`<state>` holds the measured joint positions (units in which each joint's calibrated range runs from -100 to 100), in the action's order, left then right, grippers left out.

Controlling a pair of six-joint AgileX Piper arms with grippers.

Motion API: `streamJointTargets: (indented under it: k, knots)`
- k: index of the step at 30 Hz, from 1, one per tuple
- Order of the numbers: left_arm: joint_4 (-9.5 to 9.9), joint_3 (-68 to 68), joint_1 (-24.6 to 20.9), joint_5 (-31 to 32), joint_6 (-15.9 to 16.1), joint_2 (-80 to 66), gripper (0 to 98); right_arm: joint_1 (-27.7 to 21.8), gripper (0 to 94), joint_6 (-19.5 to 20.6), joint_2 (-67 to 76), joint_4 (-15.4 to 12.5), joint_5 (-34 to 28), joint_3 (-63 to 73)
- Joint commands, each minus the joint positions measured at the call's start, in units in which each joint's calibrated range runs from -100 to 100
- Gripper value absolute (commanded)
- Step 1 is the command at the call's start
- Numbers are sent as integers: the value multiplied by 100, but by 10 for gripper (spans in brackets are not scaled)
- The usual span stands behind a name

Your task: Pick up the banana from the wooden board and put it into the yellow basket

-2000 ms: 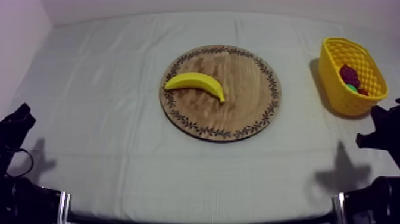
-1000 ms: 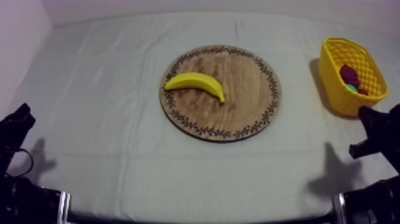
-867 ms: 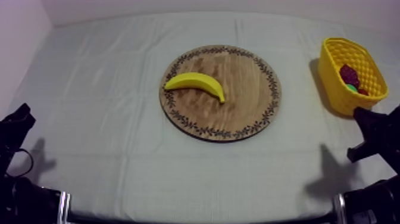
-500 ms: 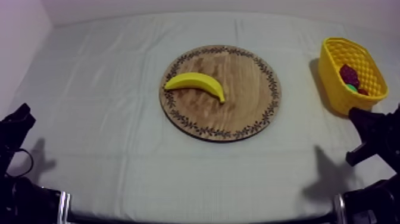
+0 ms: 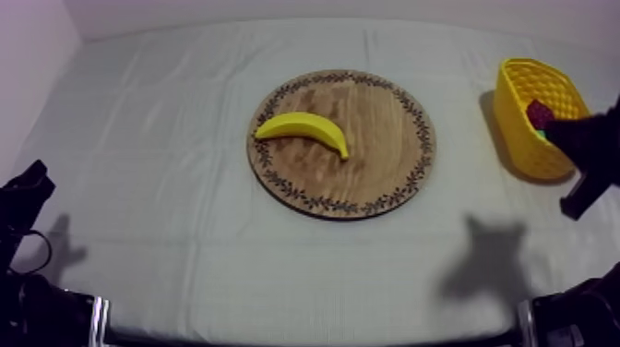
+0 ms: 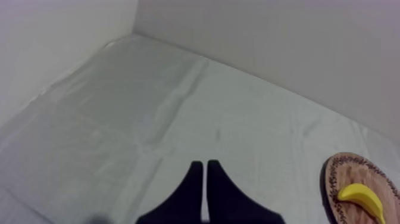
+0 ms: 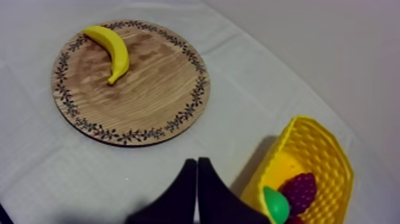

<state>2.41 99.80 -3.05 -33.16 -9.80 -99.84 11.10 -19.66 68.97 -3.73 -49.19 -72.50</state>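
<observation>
While the banana (image 5: 303, 131) lies on its side on the left half of the round wooden board (image 5: 374, 171), both grippers hold nothing. The board, with a dark leaf pattern round its rim, sits in the middle of the table's grey-white cloth (image 5: 157, 138). The banana touches only the board, and neither gripper is near it.

The yellow basket (image 5: 513, 111) stands at the right side of the table, well apart from the board. Inside it are a dark red bunch of grapes (image 7: 300, 192) and a green fruit (image 7: 275, 204), touching each other.

The right gripper (image 5: 556, 129) hangs above the table by the basket; from above, its black shape crosses the basket's near end, and its shadow (image 5: 489, 263) falls on the cloth in front. From the right wrist camera its two black fingers lie pressed together as a narrow wedge, over the cloth between board and basket.

The left gripper (image 5: 29, 180) sits low at the table's left edge, well apart from the board. Its fingers (image 6: 193, 179) also lie together.
</observation>
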Motion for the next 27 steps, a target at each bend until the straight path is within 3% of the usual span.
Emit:
streamJointTargets:
  k: [1, 11, 19, 27]
  knots:
    - [1, -2, -2, 1, 1, 2, 1, -6, 3, -236, -991, -63, -508, 1342]
    - [1, -2, -2, 1, 1, 2, 1, 273, 3, -699, -3479, 12, -2059, 4168]
    - [1, -2, -2, 1, 1, 2, 1, 669, 4, -960, -5023, 266, -2531, 5377]
    - [1, -2, -2, 1, 1, 2, 1, 1234, 5, -855, -6377, 399, -2982, 6506]
